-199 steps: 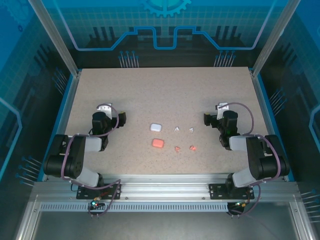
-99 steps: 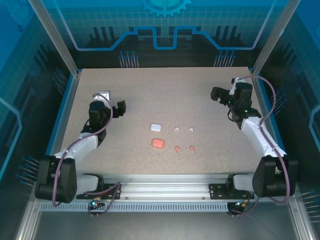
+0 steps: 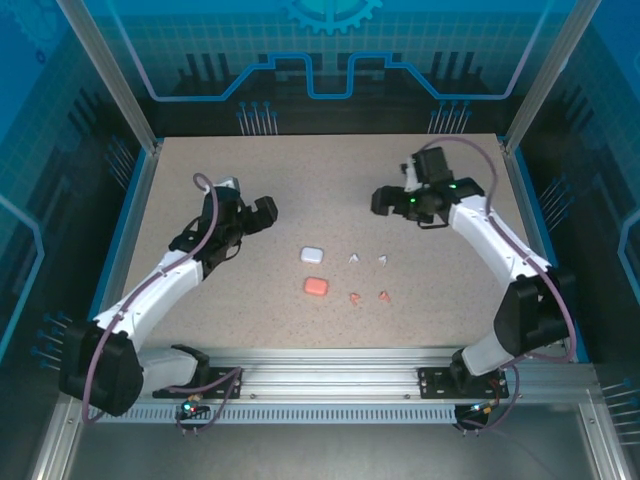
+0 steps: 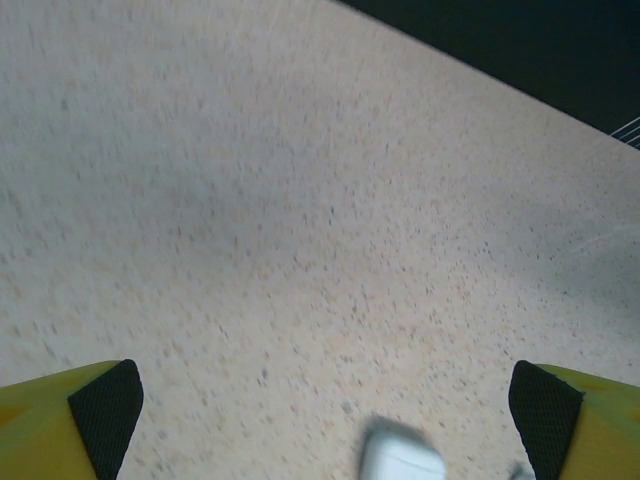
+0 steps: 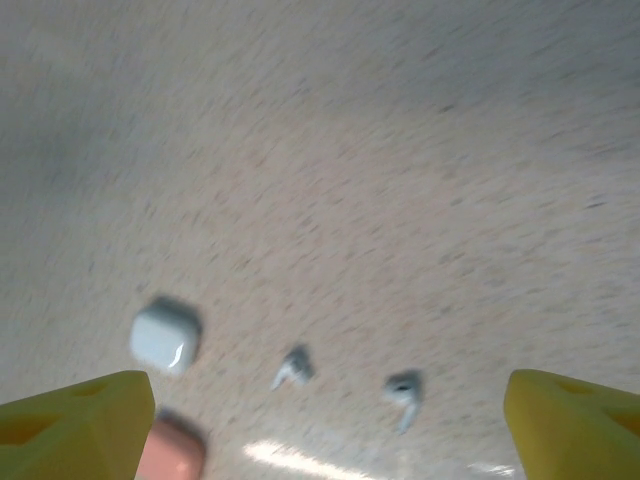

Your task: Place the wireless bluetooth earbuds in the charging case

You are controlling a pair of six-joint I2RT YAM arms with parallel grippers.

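Here, left gripper (image 3: 263,211) and right gripper (image 3: 386,199) are shown released, empty, apart from white case (image 3: 312,254), pink case (image 3: 316,286), white earbuds (image 3: 353,257) and pink earbuds (image 3: 384,295).

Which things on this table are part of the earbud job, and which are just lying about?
Part of the job: white case, pink case, two white earbuds, two pink earbuds.
Not part of it: speckled table, aluminium rail along its near edge.
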